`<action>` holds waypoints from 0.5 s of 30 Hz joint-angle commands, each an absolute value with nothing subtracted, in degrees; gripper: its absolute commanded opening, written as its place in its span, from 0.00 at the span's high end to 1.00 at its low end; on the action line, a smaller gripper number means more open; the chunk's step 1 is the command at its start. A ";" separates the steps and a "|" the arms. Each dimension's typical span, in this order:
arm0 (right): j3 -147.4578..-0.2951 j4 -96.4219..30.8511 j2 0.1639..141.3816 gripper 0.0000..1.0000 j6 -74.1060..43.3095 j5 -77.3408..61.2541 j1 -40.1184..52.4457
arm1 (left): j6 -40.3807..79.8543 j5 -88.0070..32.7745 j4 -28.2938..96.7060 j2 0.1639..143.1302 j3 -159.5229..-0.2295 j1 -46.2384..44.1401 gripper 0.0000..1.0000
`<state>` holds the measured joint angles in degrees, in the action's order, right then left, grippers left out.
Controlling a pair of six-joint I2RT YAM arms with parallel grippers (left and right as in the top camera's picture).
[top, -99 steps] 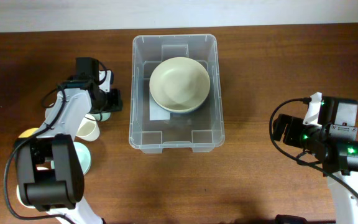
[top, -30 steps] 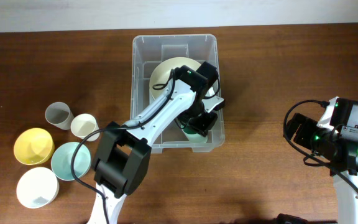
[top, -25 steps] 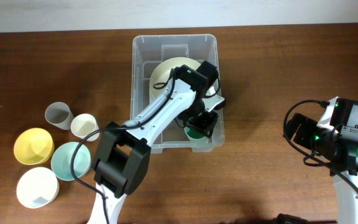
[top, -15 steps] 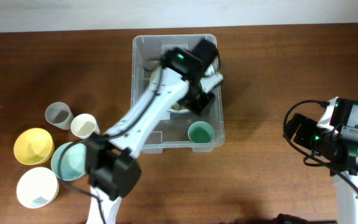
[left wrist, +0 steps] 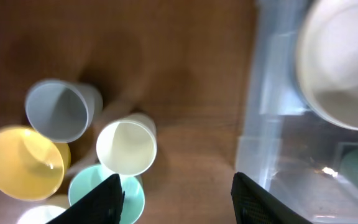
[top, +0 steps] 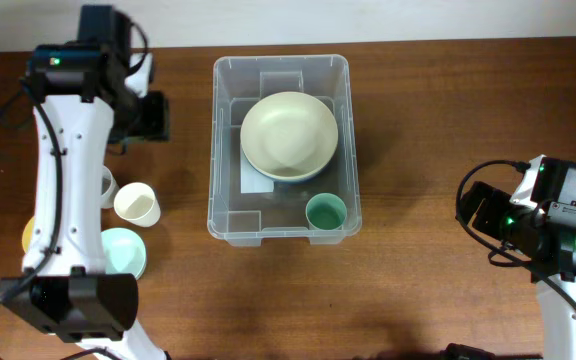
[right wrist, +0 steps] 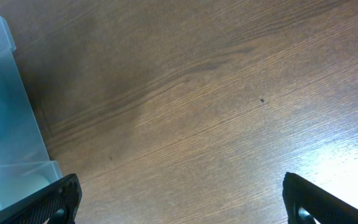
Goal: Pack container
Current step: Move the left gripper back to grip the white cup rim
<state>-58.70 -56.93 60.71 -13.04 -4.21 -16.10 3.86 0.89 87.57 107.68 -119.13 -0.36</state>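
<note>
The container (top: 211, 150) stood mid-surface (top: 448, 120). In it the big bowl (top: 289, 136) lay toward the far end, and a small cup (top: 325, 212) stood in its near right corner. Left of the container, apart from it, stood the inner cup (top: 136, 203), with the outer cup (left wrist: 59, 109) just left of it. The inner bowl (top: 128, 250) lay just before the inner cup, and the outer bowl (left wrist: 22, 163) lay left of that bowl.

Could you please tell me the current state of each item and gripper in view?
container, open, no lid, partly packed
cream bowl, upright inside the container
green cup, upright inside the container
cream cup, upright on the table
grey cup, upright on the table
left gripper, open, empty
right gripper, open, empty
</note>
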 commanded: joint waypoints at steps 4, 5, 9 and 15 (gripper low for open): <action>-58.50 -56.60 60.53 0.01 -12.93 -4.69 -16.58 | 5.58 0.03 82.83 108.05 -103.57 0.56 0.43; -58.50 -56.60 60.53 0.01 -12.91 -4.71 -16.58 | 5.58 0.03 81.80 108.05 -102.00 0.56 0.43; -58.50 -56.71 60.53 0.01 -12.91 -4.71 -16.58 | 5.58 0.01 76.75 108.05 -93.51 0.82 0.42; -58.50 -56.73 60.53 0.01 -12.91 -4.69 -16.58 | 5.56 0.01 67.75 108.05 -83.50 3.31 0.42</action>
